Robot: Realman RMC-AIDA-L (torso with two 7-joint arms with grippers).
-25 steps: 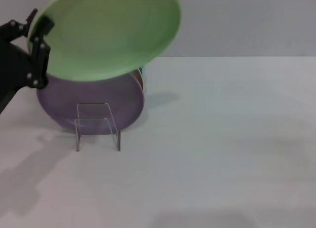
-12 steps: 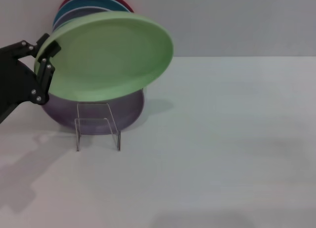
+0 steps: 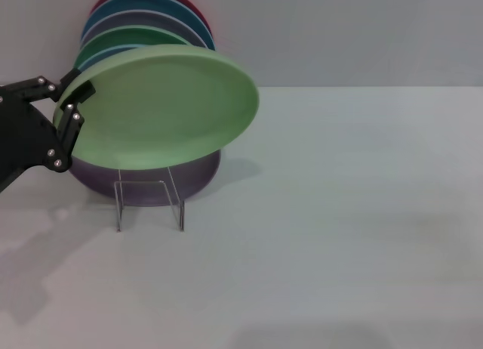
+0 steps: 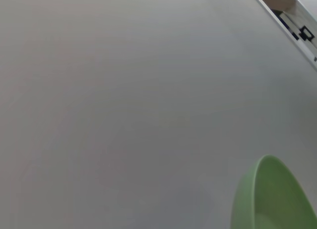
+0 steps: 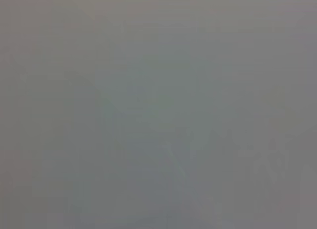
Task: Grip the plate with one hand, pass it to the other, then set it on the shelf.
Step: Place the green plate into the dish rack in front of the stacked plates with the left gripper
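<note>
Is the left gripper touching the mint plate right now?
Touching. In the head view the left gripper is clamped on the rim of the plate, one black finger in front of it, holding it tilted above the shelf.

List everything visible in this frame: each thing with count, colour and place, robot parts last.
plate: one, pale mint green, tilted in the air over the front of the rack, held at its left rim.
stacked plates: several standing on edge behind it; red, teal, grey-blue and darker green edges show above, a lilac one below.
shelf: one, metal wire, in front of the lilac plate.
table: one, white, under everything.
left end effector: one, black, at the left edge, clamped on the plate's rim.
right end effector: not in view.
</note>
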